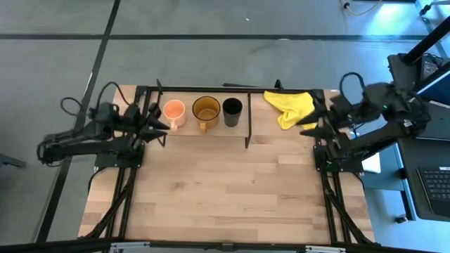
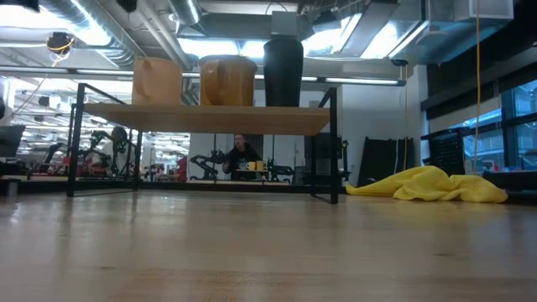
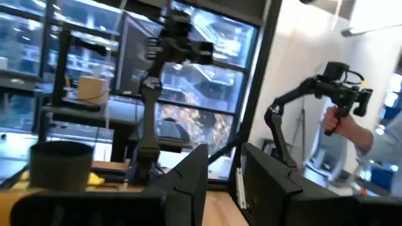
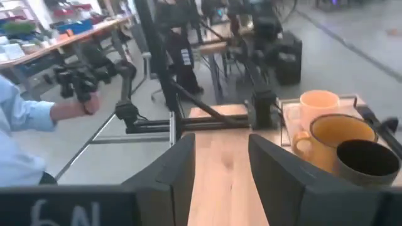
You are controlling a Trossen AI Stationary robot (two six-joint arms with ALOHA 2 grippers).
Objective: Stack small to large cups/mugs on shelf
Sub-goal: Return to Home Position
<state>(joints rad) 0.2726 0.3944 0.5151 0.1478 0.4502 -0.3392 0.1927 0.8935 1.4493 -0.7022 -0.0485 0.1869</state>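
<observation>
Three vessels stand upright in a row on the shelf's wooden board (image 1: 211, 130) at the table's far edge: the peach-orange mug (image 1: 174, 111) (image 2: 157, 81) (image 4: 319, 103), the amber-yellow mug (image 1: 206, 110) (image 2: 226, 80) (image 4: 336, 135) and the black cup (image 1: 232, 109) (image 2: 283, 71) (image 4: 367, 162). None is inside another. My left gripper (image 1: 160, 126) (image 3: 226, 182) hovers open just left of the shelf, near the peach mug. My right gripper (image 1: 309, 126) (image 4: 220, 169) hovers open to the right of the shelf, pointing toward the row.
A crumpled yellow cloth (image 1: 290, 105) (image 2: 432, 184) lies on the table at the far right, between the shelf and my right gripper. The shelf's black rod frame (image 2: 334, 143) stands on the table. Bare wooden table (image 1: 225, 190) stretches toward the near edge. A person's hand (image 4: 85, 103) shows beyond the table.
</observation>
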